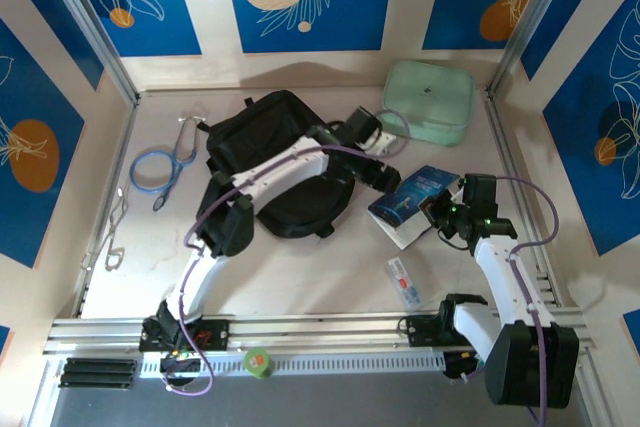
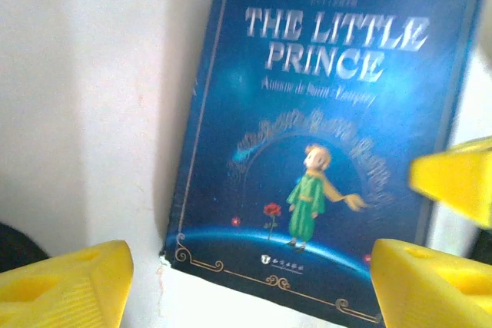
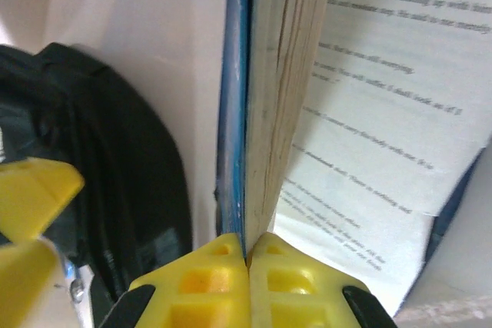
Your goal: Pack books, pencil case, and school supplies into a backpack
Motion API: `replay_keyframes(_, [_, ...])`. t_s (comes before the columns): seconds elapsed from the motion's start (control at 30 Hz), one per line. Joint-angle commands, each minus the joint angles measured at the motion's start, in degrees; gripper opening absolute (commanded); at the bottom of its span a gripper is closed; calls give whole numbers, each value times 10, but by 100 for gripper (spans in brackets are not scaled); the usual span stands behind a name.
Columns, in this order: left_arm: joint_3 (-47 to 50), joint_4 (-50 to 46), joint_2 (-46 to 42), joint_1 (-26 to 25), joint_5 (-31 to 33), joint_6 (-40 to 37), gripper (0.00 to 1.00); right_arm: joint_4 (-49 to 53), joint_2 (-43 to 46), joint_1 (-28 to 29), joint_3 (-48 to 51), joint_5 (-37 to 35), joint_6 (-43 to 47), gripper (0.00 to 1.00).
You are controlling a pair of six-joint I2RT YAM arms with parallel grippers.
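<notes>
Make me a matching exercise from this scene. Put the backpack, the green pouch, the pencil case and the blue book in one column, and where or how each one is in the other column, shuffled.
Things:
1. backpack
2. mint-green pouch
3. pencil case
4. blue book

Places or states:
A. pinched at its edge by the right gripper
B. far right corner of the table
C. near edge, beside the right arm's base
D. middle of the table, left of the book

Pairs: 1-D, 2-B, 3-C, 4-A
</notes>
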State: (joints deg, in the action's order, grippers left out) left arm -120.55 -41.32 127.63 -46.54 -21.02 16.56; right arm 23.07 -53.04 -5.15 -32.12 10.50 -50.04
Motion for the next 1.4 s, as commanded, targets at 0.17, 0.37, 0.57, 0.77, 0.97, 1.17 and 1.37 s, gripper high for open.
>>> replay_keyframes(0.17, [103, 87, -99, 80, -119, 89, 85, -84, 40, -22, -10, 159, 18, 0])
replay_keyframes(0.37, [215, 185, -156, 131, -184, 143, 86, -117, 38, -23, -32, 235, 8, 0])
replay_keyframes(0.57, [291, 259, -181, 151, -238, 182, 86, -159, 12, -4, -51, 295, -2, 0])
replay_keyframes(0.77, [306, 268, -170, 152, -273, 197, 85, -225, -48, 34, -62, 328, -28, 0])
replay_keyframes(0.97, [301, 274, -168, 152, -286, 198, 84, -242, -88, 78, -85, 339, -16, 0])
replay_keyframes(1.17, [280, 215, -156, 153, -263, 163, 84, -263, -117, 99, -93, 354, -18, 0])
replay_keyframes(1.37, [279, 219, -153, 156, -277, 170, 78, -269, -139, 106, -96, 356, -15, 0])
